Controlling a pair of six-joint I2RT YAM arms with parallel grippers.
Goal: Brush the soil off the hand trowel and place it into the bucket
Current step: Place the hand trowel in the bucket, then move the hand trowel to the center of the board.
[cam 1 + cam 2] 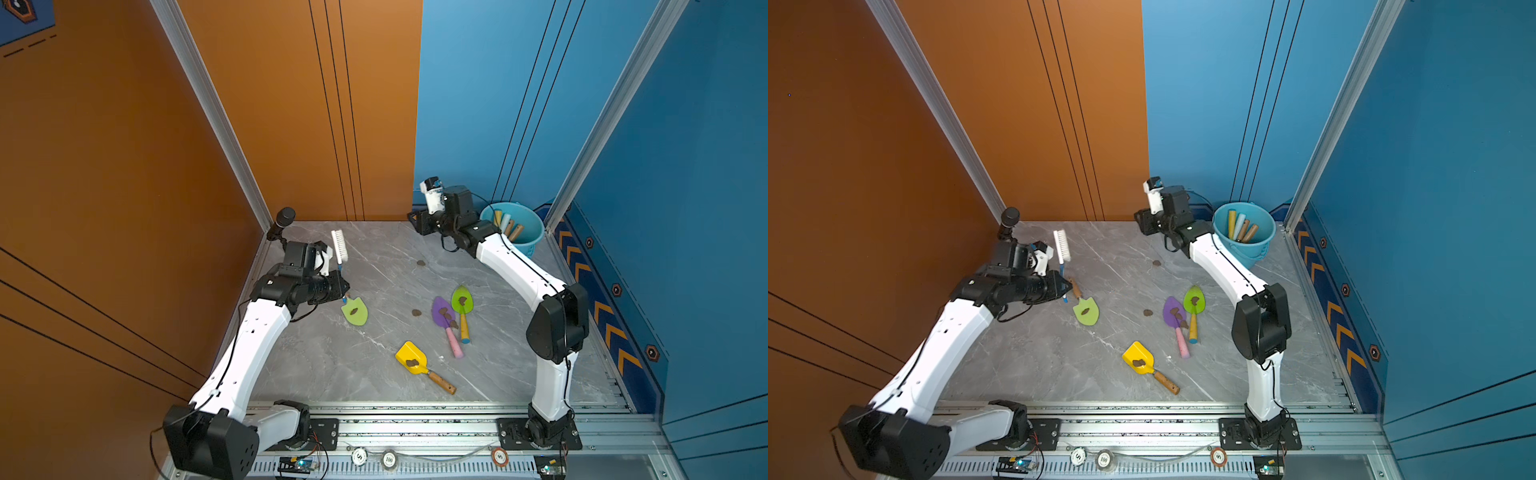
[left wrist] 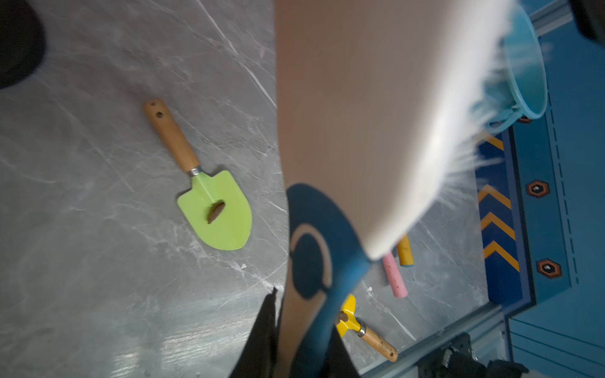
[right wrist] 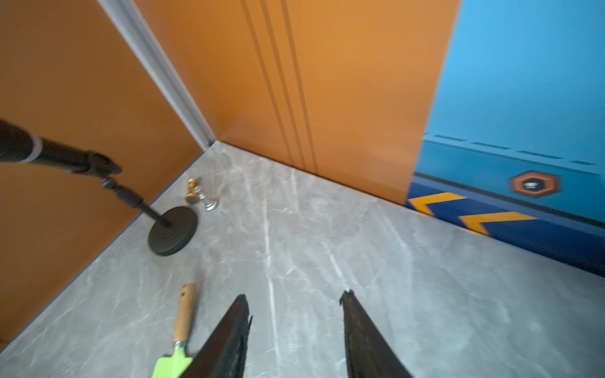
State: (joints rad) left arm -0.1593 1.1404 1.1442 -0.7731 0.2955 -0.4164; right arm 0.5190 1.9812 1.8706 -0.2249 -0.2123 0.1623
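Nearest the front rail, a yellow trowel [image 1: 411, 358] lies with soil [image 1: 412, 363] on its blade. Farther in, a purple trowel [image 1: 440, 309] and a green trowel [image 1: 462, 300] lie side by side, both soiled. A lime trowel [image 1: 355, 311] rests just beside the left hand [image 1: 344, 286], which is clamped on a white brush [image 1: 338, 245]. Beside the far bucket [image 1: 534, 239], which holds four handles, the right hand [image 3: 294, 294] hovers empty, fingers apart

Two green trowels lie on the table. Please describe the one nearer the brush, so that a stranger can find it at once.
On the grey table, look along the orange wall, where the left gripper holds a white brush. Right beside that gripper lies a green trowel with one soil lump on its blade. Its handle is plain wood; the other green trowel has a yellow one.
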